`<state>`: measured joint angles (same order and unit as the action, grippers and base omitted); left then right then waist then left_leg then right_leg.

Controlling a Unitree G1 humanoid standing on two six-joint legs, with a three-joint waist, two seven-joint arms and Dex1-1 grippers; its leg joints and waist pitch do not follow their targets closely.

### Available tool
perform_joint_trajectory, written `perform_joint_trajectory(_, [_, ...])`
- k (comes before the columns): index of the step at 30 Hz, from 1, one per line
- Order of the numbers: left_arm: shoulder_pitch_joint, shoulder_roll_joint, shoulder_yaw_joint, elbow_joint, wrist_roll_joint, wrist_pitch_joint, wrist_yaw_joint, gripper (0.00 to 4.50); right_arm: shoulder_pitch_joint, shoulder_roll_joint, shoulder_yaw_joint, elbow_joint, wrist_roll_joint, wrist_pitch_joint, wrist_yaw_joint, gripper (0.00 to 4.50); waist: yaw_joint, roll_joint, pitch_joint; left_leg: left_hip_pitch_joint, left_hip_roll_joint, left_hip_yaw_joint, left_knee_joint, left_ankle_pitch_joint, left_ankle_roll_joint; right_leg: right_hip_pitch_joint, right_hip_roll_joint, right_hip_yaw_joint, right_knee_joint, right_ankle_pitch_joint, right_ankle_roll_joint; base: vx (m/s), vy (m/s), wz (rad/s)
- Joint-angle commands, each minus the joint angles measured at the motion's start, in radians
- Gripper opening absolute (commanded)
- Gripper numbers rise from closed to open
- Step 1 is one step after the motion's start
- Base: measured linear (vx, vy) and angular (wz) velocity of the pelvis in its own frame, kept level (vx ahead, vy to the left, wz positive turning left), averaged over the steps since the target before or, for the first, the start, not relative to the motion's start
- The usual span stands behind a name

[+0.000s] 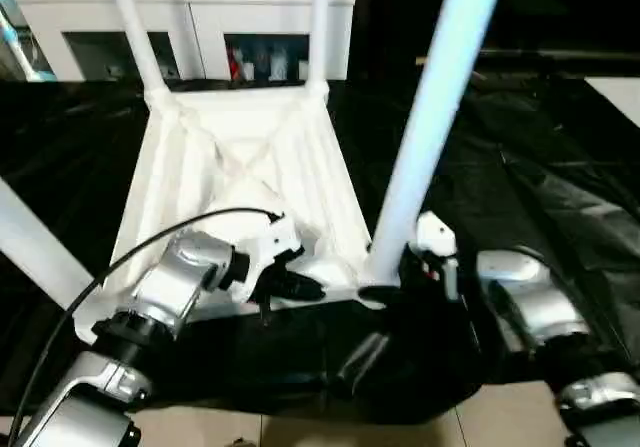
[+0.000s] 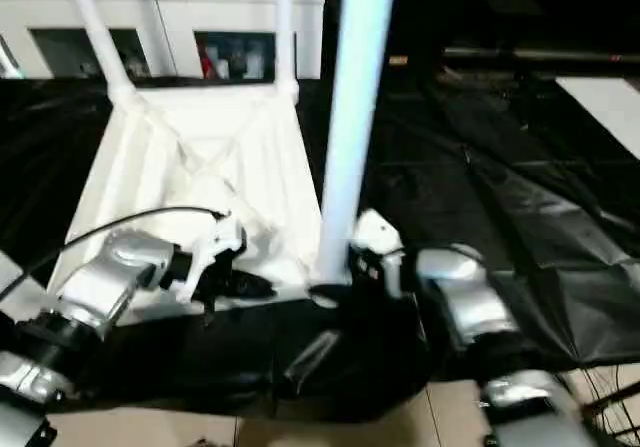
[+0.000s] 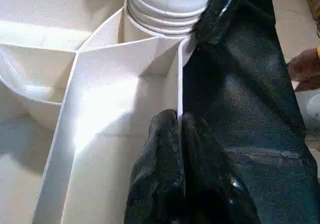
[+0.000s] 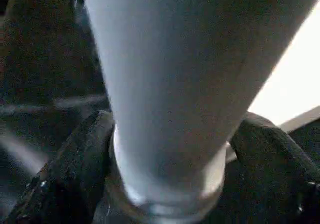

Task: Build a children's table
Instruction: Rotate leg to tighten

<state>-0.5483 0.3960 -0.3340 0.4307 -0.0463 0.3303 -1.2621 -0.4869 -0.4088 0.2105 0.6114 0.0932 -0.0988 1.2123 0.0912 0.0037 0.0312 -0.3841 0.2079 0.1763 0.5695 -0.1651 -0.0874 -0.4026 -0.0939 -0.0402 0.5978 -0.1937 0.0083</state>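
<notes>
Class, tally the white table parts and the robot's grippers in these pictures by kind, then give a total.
Table top: 1
Legs: 4 (far left leg, far right leg, near right leg, near left leg)
Grippers: 2 (left gripper, right gripper)
Total: 7

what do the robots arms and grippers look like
Both forearms are silver, rounded metal segments with black joints. The left arm carries a thin black cable arching over it and a white wrist housing. Each gripper, left and right, has two glossy black, rounded fingers.
</notes>
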Motion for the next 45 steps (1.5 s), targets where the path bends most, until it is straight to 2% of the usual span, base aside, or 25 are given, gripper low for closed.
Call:
perform_joint_trajectory(1, [0.015, 0.001, -0.042, -0.014, -0.005, 0.023, -0.032, 0.0, 0.006, -0.012, 0.022, -0.025, -0.015, 0.004, 0.021, 3.82, -0.004, -0.004, -0.052, 0.017, 0.017, 0.008, -0.061, -0.207, 0.078, 0.05, -0.03, 0.022, -0.054, -0.058, -0.252, 0.0, 0.0, 0.0])
perform_joint_trajectory(5, [0.012, -0.001, -0.042, -0.017, -0.005, 0.03, -0.03, 0.0, -0.011, 0.0, 0.011, -0.008, -0.01, 0.011, 0.002, 3.82, -0.005, -0.004, -0.055, 0.017, 0.016, 0.007, -0.058, -0.175, 0.085, 0.051, -0.029, 0.021, -0.05, -0.024, -0.26, 0.0, 0.0, 0.0])
perform_joint_trajectory(9, [0.01, -0.006, -0.041, -0.022, -0.003, 0.039, -0.028, 0.0, -0.023, 0.01, 0.001, -0.005, 0.009, 0.026, -0.006, 3.36, -0.004, -0.004, -0.057, 0.017, 0.015, 0.008, -0.054, -0.154, 0.098, 0.051, -0.027, 0.02, -0.045, 0.015, -0.274, 0.0, 0.0, 0.0])
perform_joint_trajectory(16, [0.013, -0.003, -0.043, -0.024, -0.002, 0.045, -0.029, 0.0, -0.012, 0.009, 0.001, -0.016, 0.013, 0.043, 0.015, 2.75, -0.003, -0.005, -0.058, 0.018, 0.015, 0.008, -0.051, -0.15, 0.101, 0.053, -0.027, 0.019, -0.043, 0.023, -0.276, 0.0, 0.0, 0.0])
perform_joint_trajectory(26, [0.018, -0.001, -0.043, -0.03, -0.002, 0.051, -0.03, 0.0, -0.001, 0.012, 0.002, -0.021, 0.017, 0.049, 0.013, 2.67, -0.002, -0.005, -0.059, 0.017, 0.014, 0.007, -0.049, -0.147, 0.103, 0.054, -0.027, 0.019, -0.041, 0.024, -0.278, 0.0, 0.0, 0.0])
perform_joint_trajectory(29, [0.016, -0.013, -0.032, -0.019, 0.0, 0.046, -0.003, 0.0, 0.001, 0.039, -0.02, -0.007, 0.03, 0.064, -0.033, 2.67, -0.003, -0.004, -0.059, 0.016, 0.014, 0.008, -0.049, -0.149, 0.102, 0.053, -0.027, 0.02, -0.041, 0.02, -0.279, 0.0, 0.0, 0.0])
perform_joint_trajectory(32, [0.005, -0.042, -0.011, 0.016, 0.007, 0.04, 0.06, 0.0, -0.009, 0.083, -0.052, 0.037, 0.033, 0.076, -0.132, 2.67, -0.008, -0.003, -0.053, 0.017, 0.014, 0.007, -0.053, -0.198, 0.082, 0.048, -0.029, 0.021, -0.048, -0.055, -0.267, 0.0, 0.0, 0.0])
perform_joint_trajectory(33, [-0.011, -0.079, 0.012, 0.065, 0.019, 0.029, 0.143, 0.0, -0.025, 0.135, -0.087, 0.091, 0.032, 0.084, -0.26, 2.67, -0.009, -0.001, -0.05, 0.018, 0.013, 0.006, -0.056, -0.237, 0.061, 0.046, -0.031, 0.022, -0.055, -0.117, -0.257, 0.0, 0.0, 0.0])
perform_joint_trajectory(34, [-0.02, -0.099, 0.024, 0.094, 0.027, 0.021, 0.191, 0.0, -0.034, 0.164, -0.105, 0.122, 0.028, 0.082, -0.337, 2.67, -0.016, -0.002, -0.046, 0.018, 0.012, 0.004, -0.062, -0.276, 0.032, 0.044, -0.032, 0.022, -0.062, -0.192, -0.239, 0.0, 0.0, 0.0])
perform_joint_trajectory(35, [-0.024, -0.108, 0.029, 0.105, 0.029, 0.022, 0.211, 0.0, -0.038, 0.176, -0.111, 0.135, 0.025, 0.081, -0.369, 2.67, -0.018, -0.003, -0.045, 0.019, 0.011, 0.001, -0.064, -0.3, 0.018, 0.045, -0.033, 0.021, -0.064, -0.236, -0.227, -0.05, -0.002, -0.05])
perform_joint_trajectory(36, [-0.033, -0.129, 0.037, 0.129, 0.036, 0.025, 0.256, 0.0, -0.047, 0.207, -0.125, 0.163, 0.022, 0.079, -0.441, 2.67, -0.025, -0.003, -0.045, 0.017, 0.009, -0.003, -0.068, -0.324, 0.0, 0.047, -0.034, 0.019, -0.068, -0.3, -0.199, 0.0, 0.0, 0.0])
perform_joint_trajectory(37, [-0.034, -0.131, 0.038, 0.131, 0.037, 0.025, 0.259, 0.0, -0.048, 0.209, -0.126, 0.166, 0.022, 0.079, -0.447, 2.67, -0.027, -0.002, -0.046, 0.02, 0.009, -0.003, -0.068, -0.333, -0.005, 0.043, -0.034, 0.02, -0.071, -0.316, -0.19, -0.065, -0.004, -0.07])
perform_joint_trajectory(38, [-0.048, -0.162, 0.05, 0.163, 0.044, 0.033, 0.326, 0.0, -0.065, 0.249, -0.141, 0.208, 0.014, 0.076, -0.559, 2.67, -0.04, -0.001, -0.04, 0.02, 0.007, -0.006, -0.07, -0.375, -0.013, 0.037, -0.032, 0.019, -0.079, -0.369, -0.174, 0.0, 0.0, 0.0])
perform_joint_trajectory(40, [-0.065, -0.2, 0.066, 0.202, 0.053, 0.038, 0.41, 0.0, -0.087, 0.296, -0.159, 0.26, 0.001, 0.07, -0.698, 2.67, -0.044, 0.001, -0.041, 0.019, 0.005, -0.008, -0.072, -0.389, -0.019, 0.038, -0.032, 0.018, -0.08, -0.394, -0.162, 0.0, 0.0, 0.0])
perform_joint_trajectory(42, [-0.083, -0.241, 0.08, 0.247, 0.065, 0.035, 0.496, 0.0, -0.118, 0.344, -0.185, 0.324, -0.004, 0.063, -0.839, 2.67, -0.049, 0.0, -0.039, 0.027, 0.003, -0.009, -0.07, -0.425, -0.023, 0.027, -0.033, 0.018, -0.091, -0.455, -0.145, 0.0, 0.0, 0.0])
perform_joint_trajectory(43, [-0.105, -0.284, 0.095, 0.303, 0.08, 0.017, 0.588, 0.0, -0.152, 0.394, -0.215, 0.394, -0.013, 0.049, -0.983, 2.67, -0.053, 0.005, -0.038, 0.031, 0.002, -0.009, -0.069, -0.436, -0.029, 0.019, -0.034, 0.018, -0.096, -0.479, -0.141, 0.0, 0.0, 0.0])
perform_joint_trajectory(45, [-0.119, -0.309, 0.089, 0.339, 0.098, 0.001, 0.635, 0.0, -0.179, 0.438, -0.243, 0.444, -0.002, 0.038, -1.079, 2.67, -0.053, 0.003, -0.039, 0.033, 0.001, -0.013, -0.071, -0.455, -0.033, 0.021, -0.033, 0.014, -0.099, -0.505, -0.126, 0.0, 0.0, 0.0])
